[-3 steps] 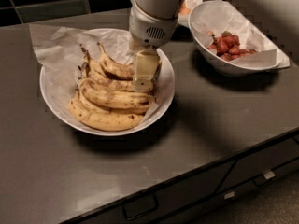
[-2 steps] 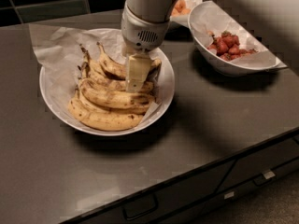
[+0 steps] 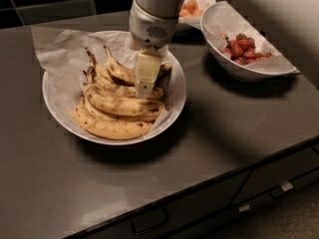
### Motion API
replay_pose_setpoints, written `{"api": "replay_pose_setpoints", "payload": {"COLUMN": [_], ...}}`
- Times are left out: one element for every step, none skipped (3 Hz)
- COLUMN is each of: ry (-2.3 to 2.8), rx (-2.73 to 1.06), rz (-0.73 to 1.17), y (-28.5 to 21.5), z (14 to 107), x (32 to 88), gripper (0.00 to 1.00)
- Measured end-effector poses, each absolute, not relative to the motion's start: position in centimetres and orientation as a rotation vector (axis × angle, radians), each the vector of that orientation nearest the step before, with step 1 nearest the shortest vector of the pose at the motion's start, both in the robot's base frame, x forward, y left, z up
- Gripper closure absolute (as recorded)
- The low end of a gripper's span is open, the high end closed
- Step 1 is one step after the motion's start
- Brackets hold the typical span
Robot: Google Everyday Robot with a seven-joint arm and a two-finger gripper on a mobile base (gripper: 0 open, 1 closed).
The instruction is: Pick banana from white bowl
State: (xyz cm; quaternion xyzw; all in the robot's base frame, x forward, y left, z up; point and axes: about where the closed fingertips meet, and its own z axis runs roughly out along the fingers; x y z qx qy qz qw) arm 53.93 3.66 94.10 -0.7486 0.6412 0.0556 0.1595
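The white bowl (image 3: 175, 101) sits at the left of the dark counter, lined with crumpled white paper (image 3: 55, 51). It holds several ripe yellow bananas with brown blotches. The strongly curved banana (image 3: 118, 71) with a long dark stem lies on top at the back of the pile. My gripper (image 3: 149, 83) reaches down from above into the bowl, right over that banana's right end, which it hides. The grey wrist stands over the bowl's far right rim.
A deeper white bowl with red berries (image 3: 241, 49) stands to the right. Another white bowl with orange round fruits (image 3: 189, 6) is behind the arm. The counter's front edge (image 3: 209, 176) runs diagonally, with drawers below it.
The gripper has moved a little to the left over the bananas. The bananas and the bowls have not moved.
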Motion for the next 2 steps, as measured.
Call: {"api": "replay_pose_setpoints", "payload": {"ry": [1.822, 1.776], "rx": [-2.157, -2.233], "rz": [0.205, 0.277], "y": [4.3, 7.5], "z": [93.4, 91.6], "x": [55.1, 55.1], "gripper": [0.24, 0.27]}}
